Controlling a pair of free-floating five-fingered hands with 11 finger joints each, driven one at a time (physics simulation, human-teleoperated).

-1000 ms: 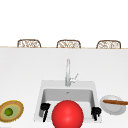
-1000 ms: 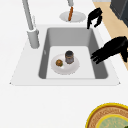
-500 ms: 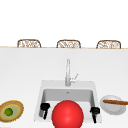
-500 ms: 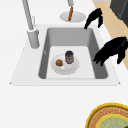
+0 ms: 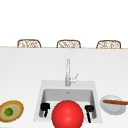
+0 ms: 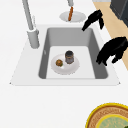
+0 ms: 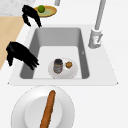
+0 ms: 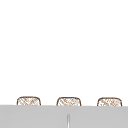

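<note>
Black and empty, fingers drooping loosely, the left hand (image 6: 112,51) and right hand (image 6: 93,20) hover at the sink's (image 6: 105,72) front rim, apparently pre-reach, needing descent toward the jar (image 6: 69,57).

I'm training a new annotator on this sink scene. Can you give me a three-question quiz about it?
1. True or false: the left hand hangs over the sink's front edge.
2. What stands beside the small round food on the white plate in the basin?
A. dark jar
B. mug
C. bowl
3. Fill in: the long brown food lies on a ___ right of the sink.

Key: 1 true; 2 A; 3 plate.
</note>
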